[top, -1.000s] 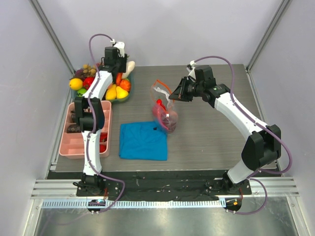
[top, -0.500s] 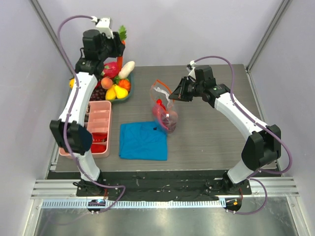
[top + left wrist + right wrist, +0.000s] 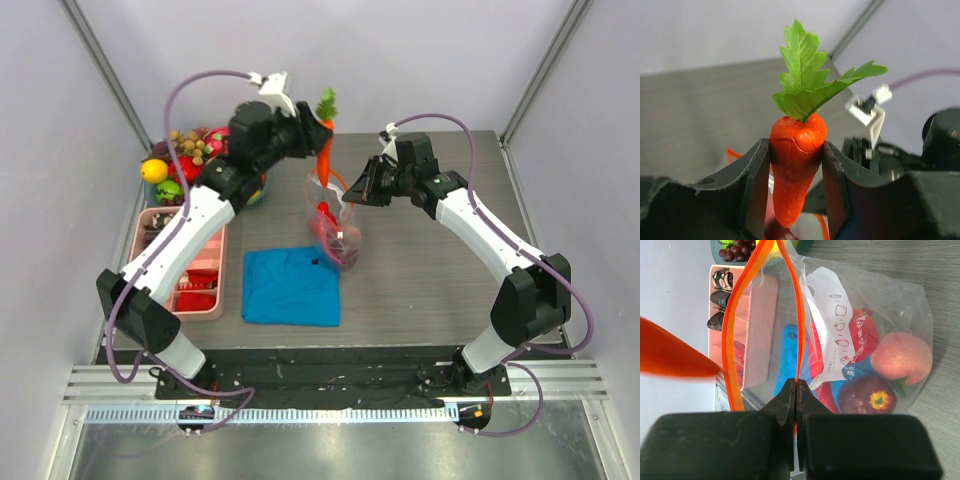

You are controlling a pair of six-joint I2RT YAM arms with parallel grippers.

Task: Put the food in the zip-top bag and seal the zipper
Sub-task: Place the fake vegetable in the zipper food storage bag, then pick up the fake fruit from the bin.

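orange carrot clamped upright in our left hand over the open zip-top bag, our right hand pinching its zipper, peach inside, blue cloth just beside on the tabletop, pink tray nearby

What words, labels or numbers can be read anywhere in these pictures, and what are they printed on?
No text can be read in any view.
On the zip-top bag, a white printed panel carries small icons and lines of print, too small and blurred to read.
The carrot held in the left pincer bears no writing.
The right pincer, closed on the zipper, shows no writing either.
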